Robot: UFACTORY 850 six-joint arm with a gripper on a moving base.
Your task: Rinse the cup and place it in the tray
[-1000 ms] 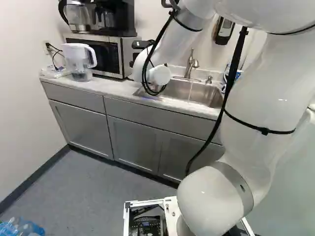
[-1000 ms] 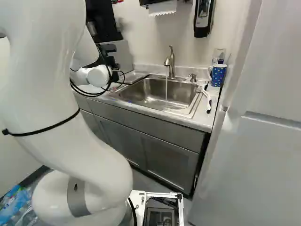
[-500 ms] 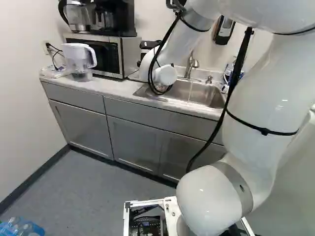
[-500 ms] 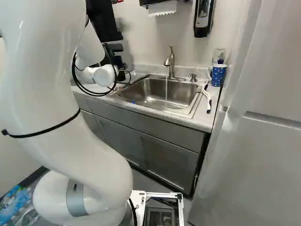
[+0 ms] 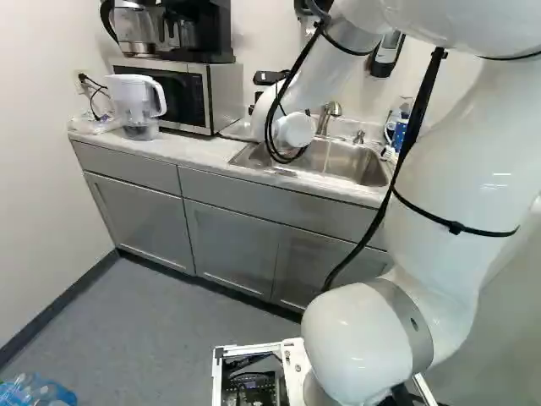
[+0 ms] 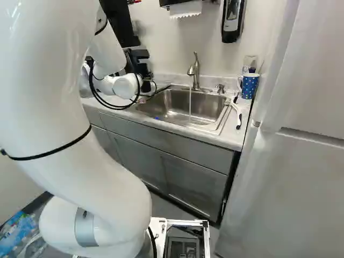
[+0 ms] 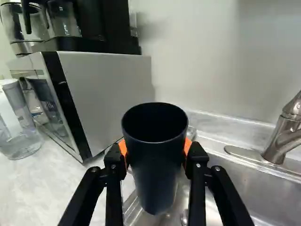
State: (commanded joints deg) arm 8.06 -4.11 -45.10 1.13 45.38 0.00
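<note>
- Evidently the biggest thing is the run of grey cabinets point(image 5: 228, 199), topped by a pale counter point(image 5: 173, 150).
- A white refrigerator point(image 6: 290, 188) stands at the right of the right base view.
- The white arm point(image 6: 70, 129) reaches over the counter towards the sink's microwave-side end.
- The steel sink point(image 6: 207, 129) is set into the counter.
- A microwave point(image 5: 224, 97) sits on the counter, with a black coffee maker point(image 5: 199, 34) on top of it.
- Beside the microwave stands a clear pitcher point(image 5: 131, 97) with a white handle.
- The black gripper point(image 6: 141, 67) has its orange pads closed around the cup from two sides.
- The faucet point(image 6: 194, 70) rises behind the sink, running a thin stream of water point(image 6: 190, 105) into it.
- The dark cup point(image 7: 156, 155) is held mouth up between the fingers, near the sink's edge and apart from the stream.
- A blue mug point(image 6: 249, 86) with pale dots stands on the counter at the sink's other end, just beside the small soap pump point(image 6: 220, 88).
</note>
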